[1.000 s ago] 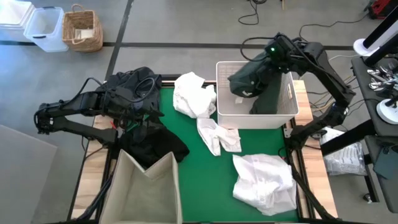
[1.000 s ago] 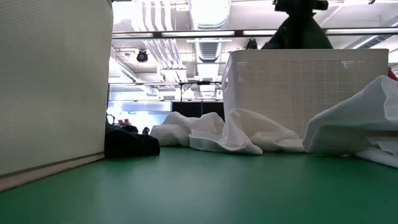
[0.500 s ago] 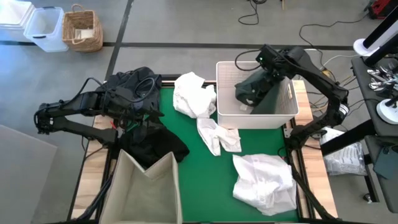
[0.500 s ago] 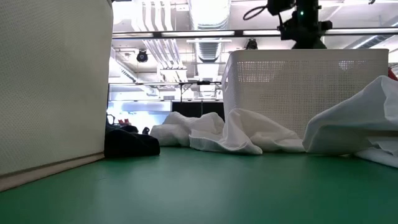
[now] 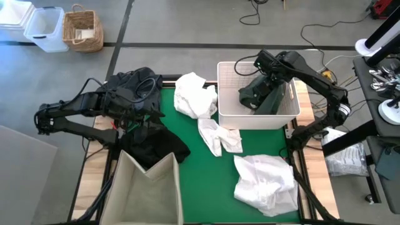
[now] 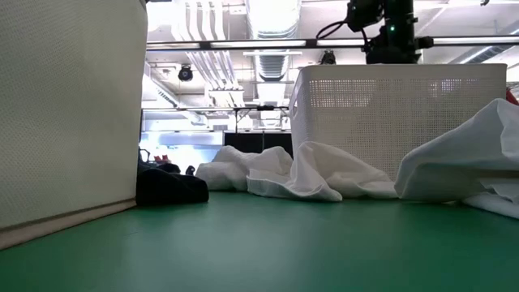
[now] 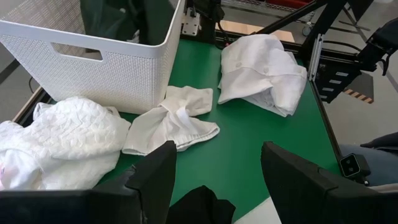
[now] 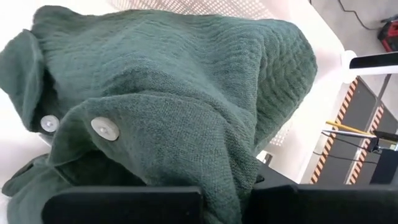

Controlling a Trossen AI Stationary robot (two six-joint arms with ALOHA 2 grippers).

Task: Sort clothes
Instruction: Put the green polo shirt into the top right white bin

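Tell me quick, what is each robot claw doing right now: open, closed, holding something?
Left gripper: open, holding nothing, above the black clothes.
Right gripper: over the white basket closed, holding the dark green garment.

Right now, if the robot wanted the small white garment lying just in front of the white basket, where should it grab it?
Probably from straight above, at the twisted, bunched ridge in the middle of the small white garment. That raised fold gives the fingers something to pinch; its edges lie flat on the green mat. The white basket crowds one side.

We see the right gripper has lowered the dark green garment into the white basket.
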